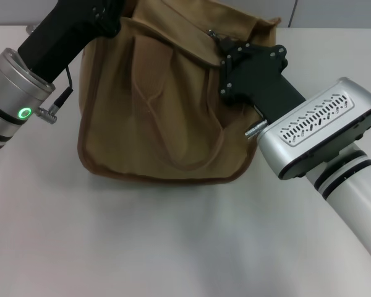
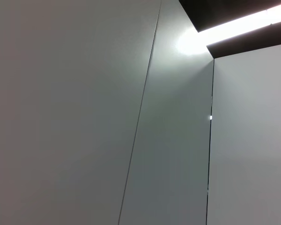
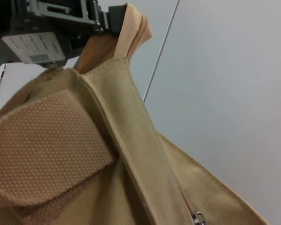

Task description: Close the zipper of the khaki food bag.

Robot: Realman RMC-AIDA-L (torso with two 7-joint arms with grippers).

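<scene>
The khaki food bag (image 1: 161, 105) stands on the white table, its front pockets and handle loops facing me. My left gripper (image 1: 116, 11) is at the bag's top left corner. In the right wrist view that gripper (image 3: 113, 18) is shut on the fabric end of the bag's top (image 3: 136, 28) and holds it up. The zipper (image 3: 180, 192) runs along the top flap, with its silver slider (image 3: 198, 218) at the picture's edge. My right gripper (image 1: 224, 42) sits at the bag's top right, against the small silver slider (image 1: 213, 33). The left wrist view shows only wall panels and a bright ceiling light.
The white table (image 1: 173, 241) stretches bare in front of the bag. A grey panelled wall (image 3: 234, 93) stands behind it. My right forearm (image 1: 321, 130) crosses the table's right side, and the left forearm (image 1: 12, 93) the left side.
</scene>
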